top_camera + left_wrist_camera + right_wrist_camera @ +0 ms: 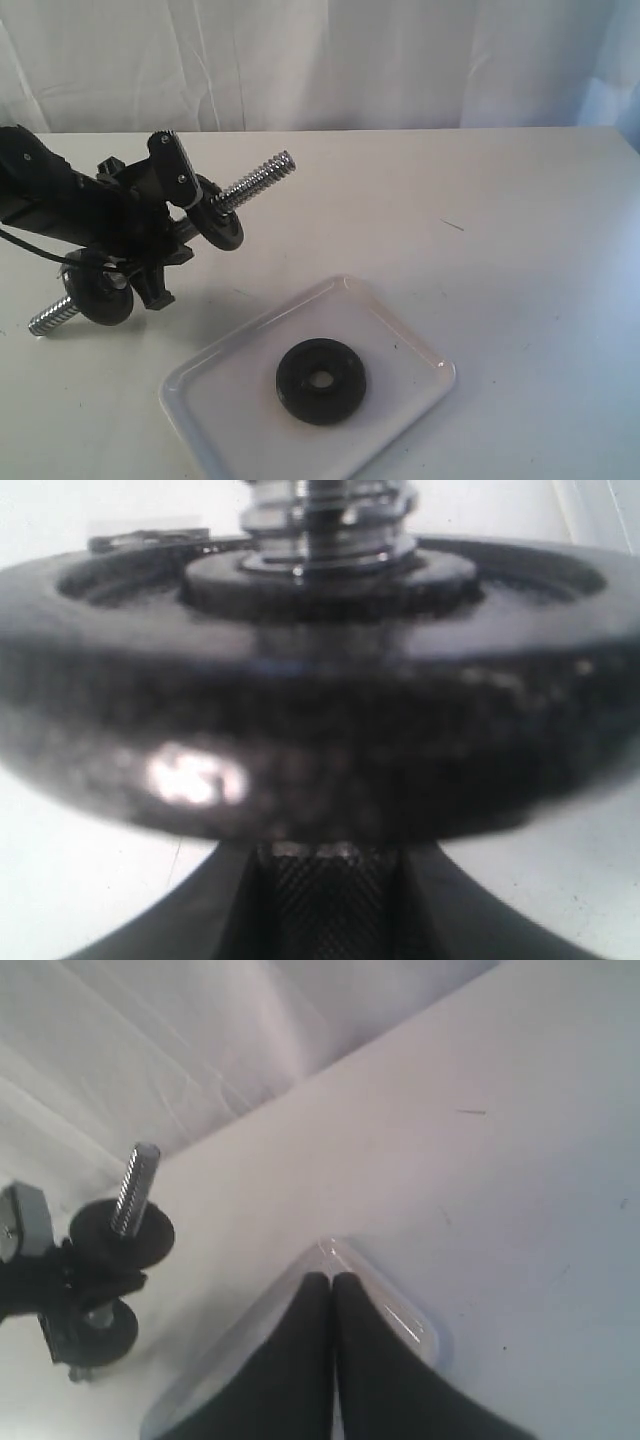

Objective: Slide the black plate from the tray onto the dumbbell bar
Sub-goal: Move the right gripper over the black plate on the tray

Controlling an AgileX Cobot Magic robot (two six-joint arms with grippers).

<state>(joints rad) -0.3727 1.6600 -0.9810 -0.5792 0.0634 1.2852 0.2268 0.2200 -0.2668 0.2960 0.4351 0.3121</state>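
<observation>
The black plate [321, 381] lies flat in the white tray [400, 330] near the table's front. To the left, my left gripper [165, 215] is shut on the middle of the dumbbell bar [255, 180] and holds it tilted, its threaded end pointing up and to the right. Two black discs [222, 225] sit on the bar, one on each side of the grip. Close up, the knurled bar [330, 900] sits between my left gripper's [330, 880] fingers under a disc [320, 720]. My right gripper [332, 1280] is shut and empty off to the side of the tray; the plate is hidden in its view.
The bar's lower threaded end [50, 318] rests near the table on the left. A white cloth backdrop [330, 60] hangs behind the table. The right wrist view also shows the bar [135, 1185] with its upper disc [125, 1235] beyond the tray.
</observation>
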